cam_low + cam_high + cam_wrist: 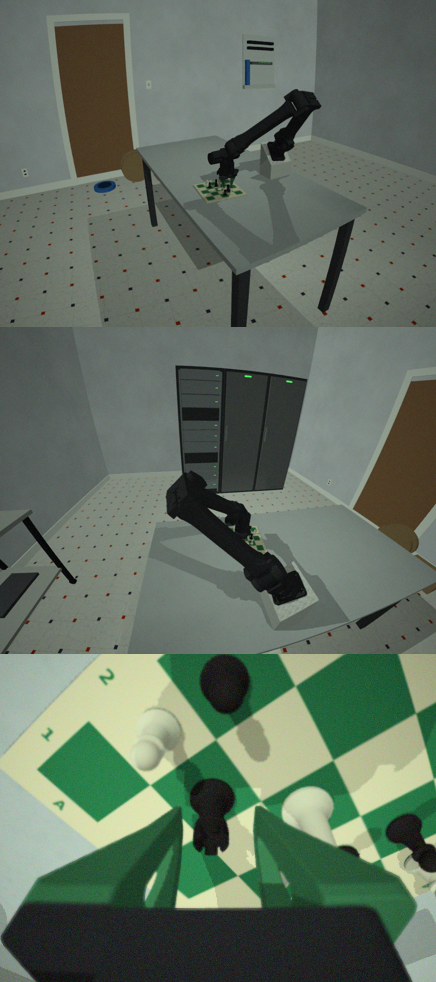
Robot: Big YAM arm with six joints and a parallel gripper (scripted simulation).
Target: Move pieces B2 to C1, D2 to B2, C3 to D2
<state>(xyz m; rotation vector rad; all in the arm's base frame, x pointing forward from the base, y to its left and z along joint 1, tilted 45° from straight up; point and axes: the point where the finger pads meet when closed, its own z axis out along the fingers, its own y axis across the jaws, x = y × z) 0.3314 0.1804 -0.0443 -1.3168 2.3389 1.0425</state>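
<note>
In the wrist view the green and cream chessboard (280, 754) fills the frame, with digits 1 and 2 and the letter A on its edge. A black rook (212, 816) stands upright between my two green fingers. My gripper (218, 818) is partly open around the rook, with a gap on both sides. A white pawn (154, 739) stands beyond it to the left and a black piece (225, 681) farther up. A taller white piece (310, 814) stands close to my right finger. In the exterior view, the gripper (225, 179) hangs low over the board (219, 191).
Another black piece (412, 839) stands at the right edge of the wrist view. The board lies mid-table (255, 540), and the arm's base block (271, 163) stands behind it. A door, server cabinets and a side table lie beyond the table.
</note>
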